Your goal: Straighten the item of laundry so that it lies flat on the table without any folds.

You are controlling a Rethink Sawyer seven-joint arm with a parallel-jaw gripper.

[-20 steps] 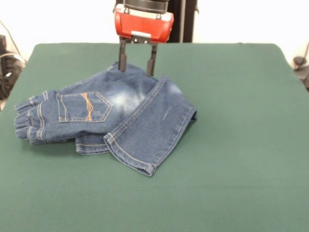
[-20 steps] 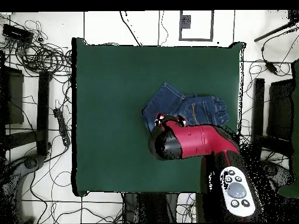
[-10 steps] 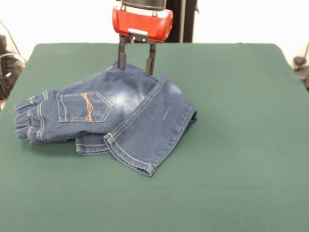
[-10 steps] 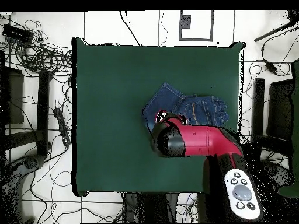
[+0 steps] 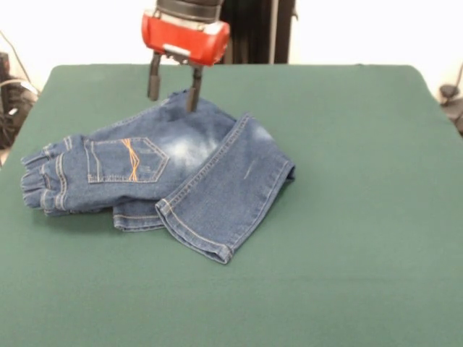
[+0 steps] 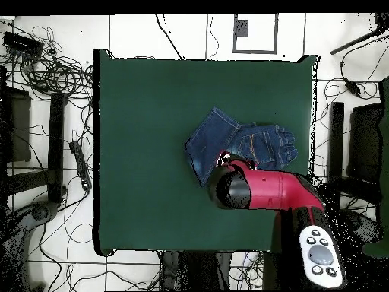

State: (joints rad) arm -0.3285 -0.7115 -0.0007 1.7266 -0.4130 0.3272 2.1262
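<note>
Denim: the jeans [image 5: 166,177] lie folded on the green table [image 5: 347,238], left of centre in the front view, one leg doubled across the other.
Long axis: from the waistband at 9 o'clock to the fold at 3 o'clock.
Gripper [image 5: 173,85]: fingers spread, empty, over the far edge at 12 o'clock.
Key relation: the cloth lies toward 6 o'clock from the fingertips, just below them.

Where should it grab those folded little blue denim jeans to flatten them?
Probably the hemmed cuff of the top leg of the blue denim jeans, approached from above. That leg lies folded across the other, its free edge at the front, so pulling it outward should unfold it over the dark green table.
</note>
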